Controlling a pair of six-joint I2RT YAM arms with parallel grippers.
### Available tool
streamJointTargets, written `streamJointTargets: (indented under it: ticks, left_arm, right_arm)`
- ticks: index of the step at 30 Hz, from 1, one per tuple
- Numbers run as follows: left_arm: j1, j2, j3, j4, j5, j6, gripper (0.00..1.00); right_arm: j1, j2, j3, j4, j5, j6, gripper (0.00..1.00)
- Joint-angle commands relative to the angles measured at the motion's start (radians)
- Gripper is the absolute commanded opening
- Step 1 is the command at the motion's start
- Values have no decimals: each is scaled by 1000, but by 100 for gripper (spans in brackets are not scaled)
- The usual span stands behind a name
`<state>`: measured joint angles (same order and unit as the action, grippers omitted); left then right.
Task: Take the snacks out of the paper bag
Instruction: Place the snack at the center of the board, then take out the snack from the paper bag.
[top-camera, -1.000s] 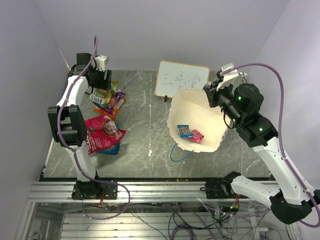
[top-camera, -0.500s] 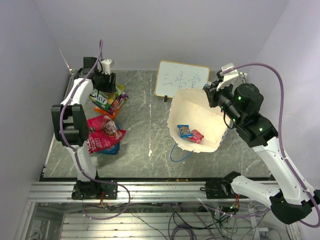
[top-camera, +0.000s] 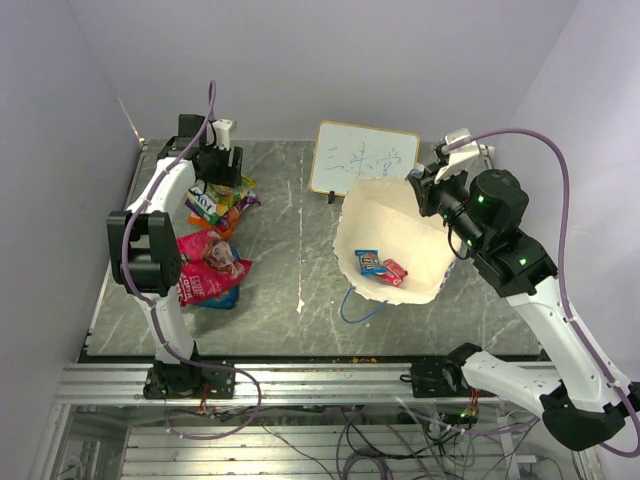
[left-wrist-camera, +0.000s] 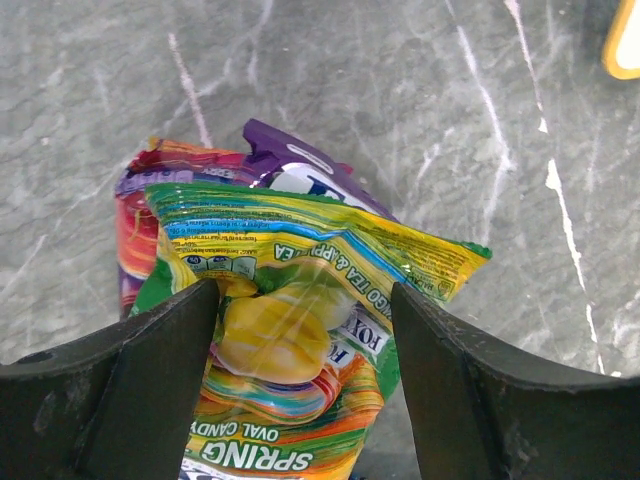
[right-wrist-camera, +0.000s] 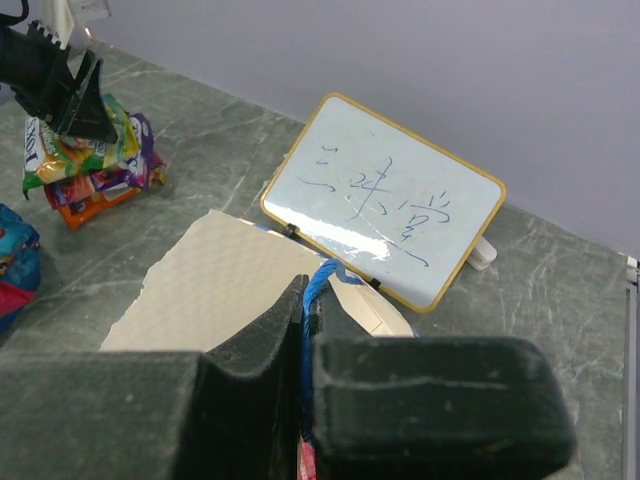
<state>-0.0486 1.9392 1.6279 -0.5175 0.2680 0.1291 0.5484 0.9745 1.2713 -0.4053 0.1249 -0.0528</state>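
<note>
Black fingers of my left claw (left-wrist-camera: 300, 300) stand wide apart, one on either side of a yellow-green packet (left-wrist-camera: 310, 250), and I see no grip on it. That packet lies on top of a purple packet (left-wrist-camera: 300, 165) and a red-orange packet (left-wrist-camera: 135, 235). The three make a small heap near the far left corner of the desk (top-camera: 290, 230). Nearer me along the left edge lies a big pink-red packet (top-camera: 205, 270) with a blue packet (top-camera: 228, 298) poking out beneath it.

My right claw (top-camera: 414, 185) is clamped fully closed on the far right rim of the paper bag (top-camera: 380, 215), with the blue cord (right-wrist-camera: 315, 285) pinched between its fingers, and it holds the mouth open. The bag sits right of centre on the desk. Two of the snacks lie in its bottom: a small blue-white packet (top-camera: 368, 261) and a small pink packet (top-camera: 394, 271), touching each other. The second cord handle (top-camera: 360, 308) trails on the desk at the bag's near side.

A white signboard (top-camera: 364, 158) stands at the far edge, just behind the bag's rim. The bag's cream walls rise all around the two packets inside.
</note>
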Motion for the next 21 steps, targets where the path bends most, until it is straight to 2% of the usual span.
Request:
streamJointTargets:
  ticks: [1,14,21]
  left_arm:
    - [7,-30,47,-32,-107,-16,81]
    - [8,-123,103,-6,-182,-84,86]
    - [-35,-192,74,41,-119,-192,84]
  right_arm:
    - [1,-15,-6,30,9,7,0]
    - [1,-11,3,34,6,5,0]
    - [1,-12,3,37,2,3,0]
